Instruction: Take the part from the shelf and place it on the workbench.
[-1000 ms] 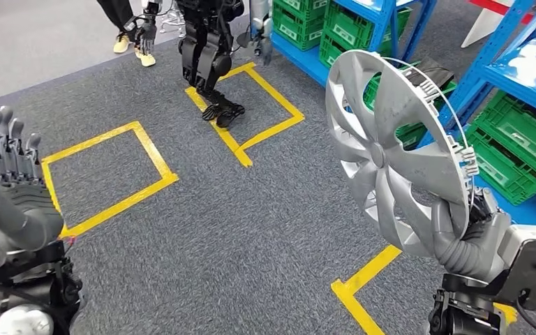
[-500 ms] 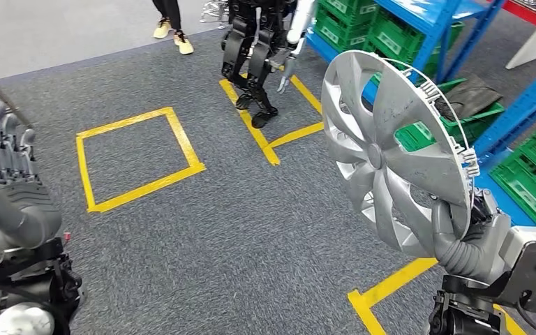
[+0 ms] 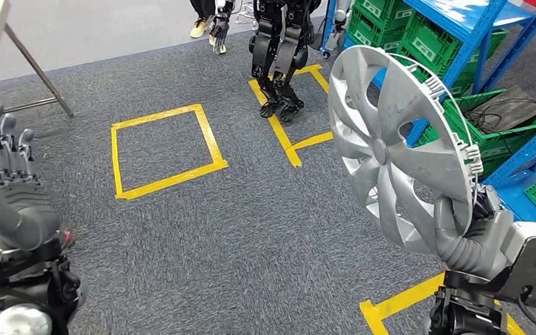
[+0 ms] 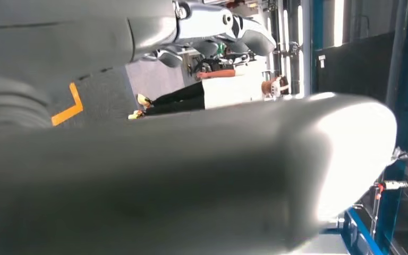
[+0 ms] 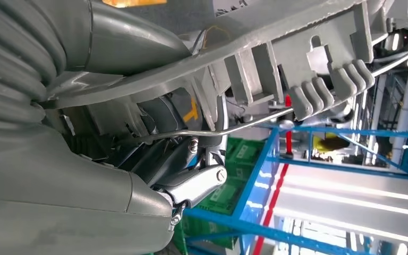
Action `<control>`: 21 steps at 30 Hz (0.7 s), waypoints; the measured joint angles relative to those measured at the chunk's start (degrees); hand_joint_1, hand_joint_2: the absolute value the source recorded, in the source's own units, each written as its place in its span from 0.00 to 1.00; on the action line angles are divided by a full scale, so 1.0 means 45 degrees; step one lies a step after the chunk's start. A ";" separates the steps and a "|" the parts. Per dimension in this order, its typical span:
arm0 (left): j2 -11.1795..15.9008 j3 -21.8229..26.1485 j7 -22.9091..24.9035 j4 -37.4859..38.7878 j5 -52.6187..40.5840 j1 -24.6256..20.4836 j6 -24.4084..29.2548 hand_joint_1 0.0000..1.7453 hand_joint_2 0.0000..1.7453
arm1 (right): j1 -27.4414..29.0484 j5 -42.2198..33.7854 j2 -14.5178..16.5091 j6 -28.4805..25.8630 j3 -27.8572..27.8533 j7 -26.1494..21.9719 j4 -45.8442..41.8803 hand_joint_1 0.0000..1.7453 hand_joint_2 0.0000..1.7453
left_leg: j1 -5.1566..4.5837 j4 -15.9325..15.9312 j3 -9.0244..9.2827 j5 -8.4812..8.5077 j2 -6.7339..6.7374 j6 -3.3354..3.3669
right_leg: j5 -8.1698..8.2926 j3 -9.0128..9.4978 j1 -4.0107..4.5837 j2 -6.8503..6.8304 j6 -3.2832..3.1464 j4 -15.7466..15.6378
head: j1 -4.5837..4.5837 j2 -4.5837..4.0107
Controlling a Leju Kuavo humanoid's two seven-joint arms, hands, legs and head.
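Observation:
The part is a silver wheel cover (image 3: 391, 150), held upright on edge at the right of the head view. My right hand (image 3: 469, 237) grips its lower rim, thumb on the face and fingers behind. In the right wrist view the cover's ribbed rim with clips and wire ring (image 5: 297, 69) lies across my right hand (image 5: 85, 159). My left hand (image 3: 7, 188) is raised at the left with fingers straight and close together, holding nothing. The left wrist view shows my left hand (image 4: 191, 175) as a blurred grey mass.
Blue shelving (image 3: 460, 21) with green crates (image 3: 447, 49) stands at the upper right. Another black humanoid robot (image 3: 283, 49) stands by yellow floor tape (image 3: 160, 150) on grey carpet. A person's legs (image 3: 202, 17) are at the top. A table leg (image 3: 38, 70) is at the upper left.
The whole view has swung: shelves, floor tape and the other robot shifted right and a table leg came in at the left. Both hands and the wheel cover kept their places.

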 joint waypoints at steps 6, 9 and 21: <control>0.0002 0.0000 -0.0011 -0.0013 0.0001 -0.0027 -0.0022 0.00 0.00 | 0.0023 -0.0075 0.0000 -0.0036 -0.0004 -0.0082 0.0038 1.00 1.00 | -0.0065 -0.2550 0.1689 0.0968 0.0777 0.0086 | -0.0134 -0.0072 0.0072 -0.0553 0.0211 0.0241 | -0.0263 0.0000; 0.0006 0.0011 -0.0044 -0.0029 0.0013 -0.0034 0.0007 0.00 0.00 | 0.0023 -0.0080 0.0000 -0.0039 -0.0010 -0.0123 0.0038 1.00 1.00 | -0.0138 -0.2973 0.1939 0.1029 0.0655 0.0320 | -0.0176 -0.0092 0.0096 -0.0842 0.0453 0.0316 | -0.0258 0.0000; 0.0002 0.0010 -0.0092 -0.0013 0.0137 -0.0023 -0.0035 0.00 0.00 | 0.0054 -0.0045 -0.0018 -0.0051 -0.0024 -0.0024 0.0033 1.00 1.00 | -0.0165 -0.2978 0.1808 0.1261 -0.0922 0.0584 | -0.0183 -0.0650 0.0114 0.0668 0.0257 0.1097 | 0.0218 0.0000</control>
